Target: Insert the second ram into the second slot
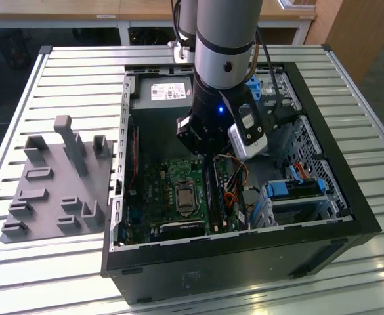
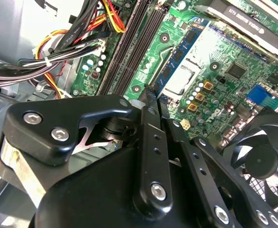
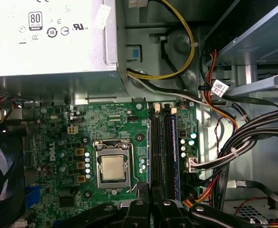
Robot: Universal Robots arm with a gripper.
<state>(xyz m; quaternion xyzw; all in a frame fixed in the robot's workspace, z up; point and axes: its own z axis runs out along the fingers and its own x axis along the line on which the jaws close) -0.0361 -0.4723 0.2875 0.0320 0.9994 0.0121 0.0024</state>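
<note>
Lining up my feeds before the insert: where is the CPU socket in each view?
Exterior view: CPU socket mid-motherboard, on the exterior view's left of the memory slots.
First wrist view: socket between the fan and the memory slots.
Second wrist view: socket beside the slots, a blue stick between them.
Shared landmark: the memory slots.

A slatted metal table (image 1: 47,275) stands before pale wooden desks (image 1: 47,8) and grey floor (image 1: 383,88).

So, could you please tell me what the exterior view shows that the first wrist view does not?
Exterior view: the robot arm, the grey rack and the slatted table. First wrist view: a yellow cable and a black fan. Both: the green board, its processor socket, the memory slots and the power supply.
</note>
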